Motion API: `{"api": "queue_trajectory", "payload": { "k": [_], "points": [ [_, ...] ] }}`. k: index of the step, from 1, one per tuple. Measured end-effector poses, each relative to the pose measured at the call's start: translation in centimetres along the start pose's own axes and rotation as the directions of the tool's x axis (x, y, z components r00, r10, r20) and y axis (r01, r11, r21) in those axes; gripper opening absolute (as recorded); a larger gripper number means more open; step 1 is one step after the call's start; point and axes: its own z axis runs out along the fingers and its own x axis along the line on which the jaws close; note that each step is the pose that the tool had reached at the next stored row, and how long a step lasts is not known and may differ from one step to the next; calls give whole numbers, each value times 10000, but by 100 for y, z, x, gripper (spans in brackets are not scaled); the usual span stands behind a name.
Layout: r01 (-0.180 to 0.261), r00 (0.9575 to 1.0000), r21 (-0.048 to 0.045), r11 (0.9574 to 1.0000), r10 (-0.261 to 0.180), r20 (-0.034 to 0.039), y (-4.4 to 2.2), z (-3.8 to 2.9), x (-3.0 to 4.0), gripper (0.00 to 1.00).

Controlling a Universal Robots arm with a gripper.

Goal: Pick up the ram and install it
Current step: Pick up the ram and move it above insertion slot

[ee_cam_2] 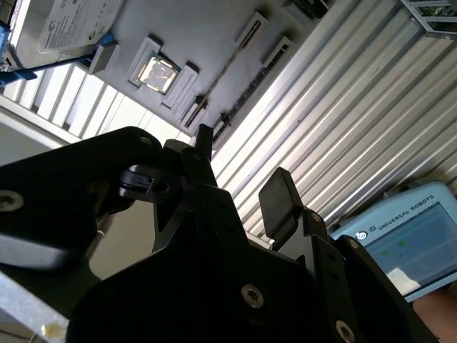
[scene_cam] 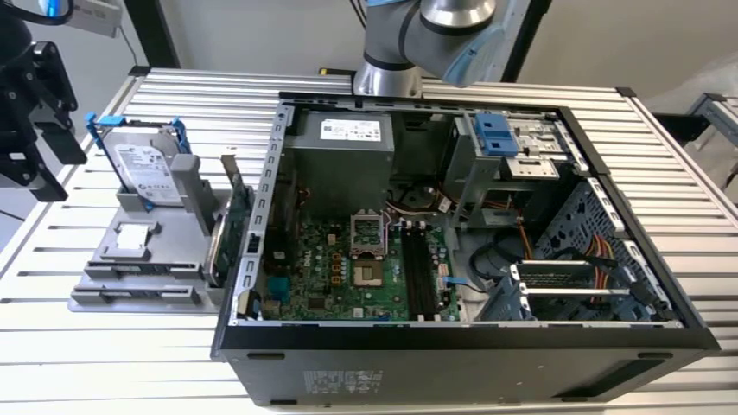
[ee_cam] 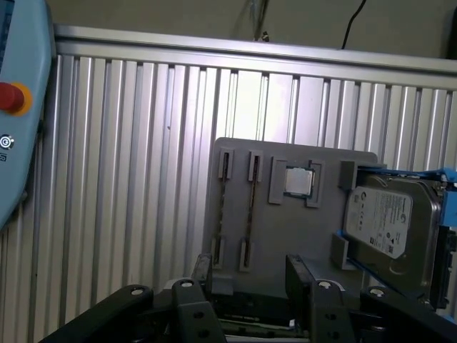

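While the ram (ee_cam: pixel 253 207) stands edgewise in the grey holder (ee_cam: pixel 300 236) by the worktop's edge, the gripper (ee_cam: pixel 250 282) hovers nearby — jaws apart, empty. Pickup and installing both remain.

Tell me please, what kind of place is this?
Probably a robotics lab or test bench for computer assembly. An open computer case lies on a ribbed metal table, a robot arm stands next to it, and a grey holder keeps parts such as a hard drive.
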Motion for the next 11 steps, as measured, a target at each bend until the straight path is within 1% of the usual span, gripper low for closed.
{"api": "queue_trajectory", "payload": {
  "k": [11],
  "points": [
    [0, 10000, -3, 10000, 0, -42, 0, 31, -1, 100]
  ]
}}
